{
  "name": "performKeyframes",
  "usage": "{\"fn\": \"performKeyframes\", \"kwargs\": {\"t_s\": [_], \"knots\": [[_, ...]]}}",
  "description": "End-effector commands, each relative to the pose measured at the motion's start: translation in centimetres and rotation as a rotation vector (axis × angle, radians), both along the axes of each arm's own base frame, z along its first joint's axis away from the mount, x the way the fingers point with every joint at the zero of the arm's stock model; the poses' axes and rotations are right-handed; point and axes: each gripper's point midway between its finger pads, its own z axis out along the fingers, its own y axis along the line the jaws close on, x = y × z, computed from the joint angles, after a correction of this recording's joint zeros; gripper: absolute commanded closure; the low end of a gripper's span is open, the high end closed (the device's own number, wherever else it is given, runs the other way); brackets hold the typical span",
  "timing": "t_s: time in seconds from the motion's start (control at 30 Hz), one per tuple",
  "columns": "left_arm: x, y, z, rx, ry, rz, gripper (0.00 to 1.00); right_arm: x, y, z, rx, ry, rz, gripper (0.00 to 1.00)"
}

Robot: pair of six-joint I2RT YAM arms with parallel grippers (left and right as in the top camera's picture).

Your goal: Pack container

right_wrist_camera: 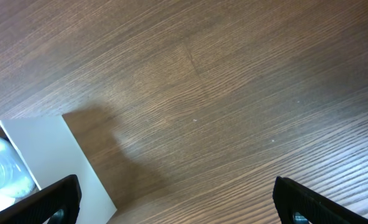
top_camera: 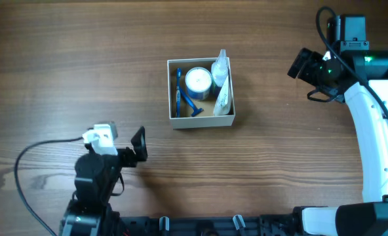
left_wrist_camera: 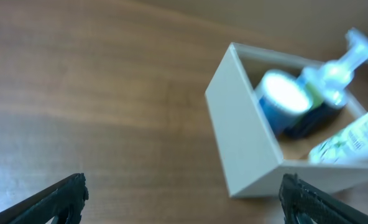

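Observation:
The container [top_camera: 172,92], a shallow square white box with a tan inside, sits at the table's middle. It holds a round white-lidded blue jar [top_camera: 198,81], a blue razor [top_camera: 181,95], a clear pump bottle [top_camera: 220,67] and a white tube [top_camera: 223,97]. My left gripper [top_camera: 139,145] is open and empty, well to the box's lower left. In the left wrist view the box [left_wrist_camera: 243,146] shows ahead, blurred. My right gripper [top_camera: 299,63] is open and empty, to the box's right. The right wrist view shows the box's corner [right_wrist_camera: 53,149] at lower left.
The table [top_camera: 82,65] is dark wood grain. A black cable [top_camera: 30,157] loops at the lower left by the left arm. The right arm's white link [top_camera: 377,137] runs down the right edge.

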Motion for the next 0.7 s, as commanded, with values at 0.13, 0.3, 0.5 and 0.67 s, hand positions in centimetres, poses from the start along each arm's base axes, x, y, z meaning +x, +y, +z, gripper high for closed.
{"fn": "performKeyframes", "kwargs": {"t_s": [0.13, 0.3, 0.5, 0.67], "knots": [[-0.9, 0.1, -1.2, -0.003, -0.1, -0.008, 0.0, 0.3, 0.0, -0.2, 0.008, 0.003, -0.01, 0.0], [-1.0, 0.1, 0.5, -0.012, -0.177, -0.008, 0.0, 0.3, 0.0, -0.2, 0.008, 0.003, -0.01, 0.0], [-1.0, 0.1, 0.8, -0.014, -0.193, -0.008, 0.0, 0.3, 0.0, -0.2, 0.008, 0.003, -0.01, 0.0], [-1.0, 0.1, 0.8, -0.014, -0.193, -0.008, 0.0, 0.3, 0.0, -0.2, 0.009, 0.003, -0.01, 0.0]]}}
